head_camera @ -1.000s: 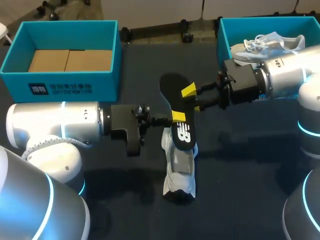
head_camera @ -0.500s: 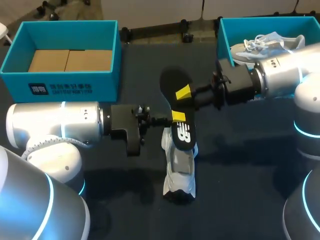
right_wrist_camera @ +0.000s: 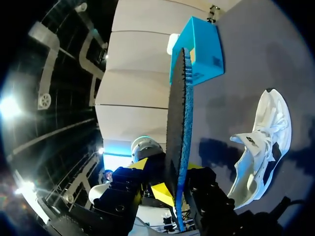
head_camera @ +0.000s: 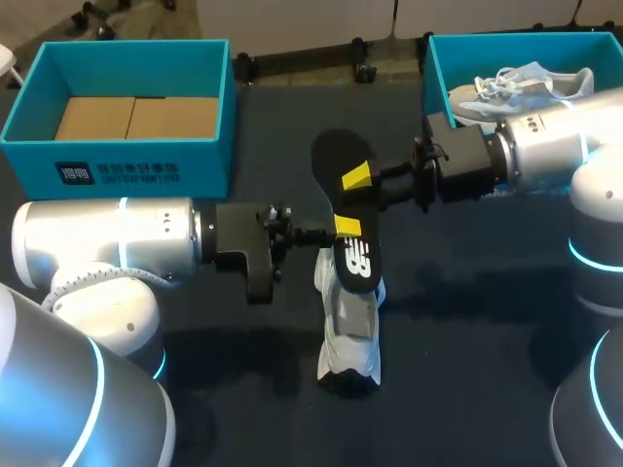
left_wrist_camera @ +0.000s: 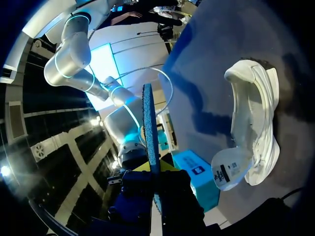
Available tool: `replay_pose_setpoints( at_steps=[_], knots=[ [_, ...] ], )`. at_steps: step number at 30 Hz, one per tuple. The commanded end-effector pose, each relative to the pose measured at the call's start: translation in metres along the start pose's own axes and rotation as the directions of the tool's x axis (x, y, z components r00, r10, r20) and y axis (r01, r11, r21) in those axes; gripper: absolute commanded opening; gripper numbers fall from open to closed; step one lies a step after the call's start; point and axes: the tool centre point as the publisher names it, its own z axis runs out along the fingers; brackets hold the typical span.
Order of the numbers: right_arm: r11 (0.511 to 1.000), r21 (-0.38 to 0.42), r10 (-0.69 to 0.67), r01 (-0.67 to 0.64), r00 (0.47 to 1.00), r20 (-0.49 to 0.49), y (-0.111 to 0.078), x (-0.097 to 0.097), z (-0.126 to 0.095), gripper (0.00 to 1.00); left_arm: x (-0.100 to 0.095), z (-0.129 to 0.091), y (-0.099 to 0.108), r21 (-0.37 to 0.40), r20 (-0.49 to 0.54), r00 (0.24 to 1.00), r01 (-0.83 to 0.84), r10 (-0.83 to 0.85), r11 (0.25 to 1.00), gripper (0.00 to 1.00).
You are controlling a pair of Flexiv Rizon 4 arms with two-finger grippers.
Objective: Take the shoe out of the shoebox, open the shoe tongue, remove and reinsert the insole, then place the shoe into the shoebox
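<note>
A black insole (head_camera: pixel 343 195) hangs above the table's middle, with its blue underside edge-on in both wrist views (left_wrist_camera: pixel 149 128) (right_wrist_camera: pixel 178 113). My left gripper (head_camera: pixel 346 228) (left_wrist_camera: pixel 155 183) is shut on its heel end. My right gripper (head_camera: pixel 360 181) (right_wrist_camera: pixel 179 191) comes in from the right, and its yellow-tipped fingers press the toe half from both sides. The white shoe (head_camera: pixel 350 331) (left_wrist_camera: pixel 251 142) (right_wrist_camera: pixel 261 142) lies on the dark table below the insole, its opening facing up. Nothing grips the shoe.
A blue shoebox (head_camera: pixel 127 146) (right_wrist_camera: pixel 199 49) with a cardboard floor stands at the back left. Another blue box (head_camera: pixel 429 73) at the back right holds a second pale shoe (head_camera: pixel 516 83), partly behind my right arm.
My right gripper has slid a little left along the insole, and its fingers have closed in on it. The left arm, the insole and the shoe have stayed put.
</note>
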Motion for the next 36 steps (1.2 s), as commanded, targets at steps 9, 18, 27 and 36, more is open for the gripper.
replay_pose_setpoints(
  at_steps=[9, 18, 27, 36],
  knots=[
    [0.995, -0.098, -0.015, 0.013, 1.000, -0.022, -0.016, -0.002, -0.005, 0.27, 0.001, 0.001, 0.000, -0.002, 0.000, 1.000, -0.003, 0.003, 1.000, 0.00],
    [0.993, -0.116, -0.024, 0.021, 0.999, -0.027, -0.011, -0.001, -0.005, 0.21, 0.001, 0.001, 0.000, -0.002, 0.000, 1.000, -0.003, 0.003, 1.000, 0.00],
    [0.993, -0.117, -0.027, 0.024, 0.999, -0.028, -0.006, -0.002, -0.002, 0.18, 0.001, 0.001, 0.000, -0.002, 0.000, 1.000, -0.003, 0.003, 1.000, 0.00],
    [0.990, -0.136, -0.031, 0.026, 0.999, -0.034, -0.007, -0.003, -0.004, 0.13, 0.001, 0.001, 0.000, -0.002, 0.000, 1.000, -0.003, 0.003, 1.000, 0.00]
  ],
)
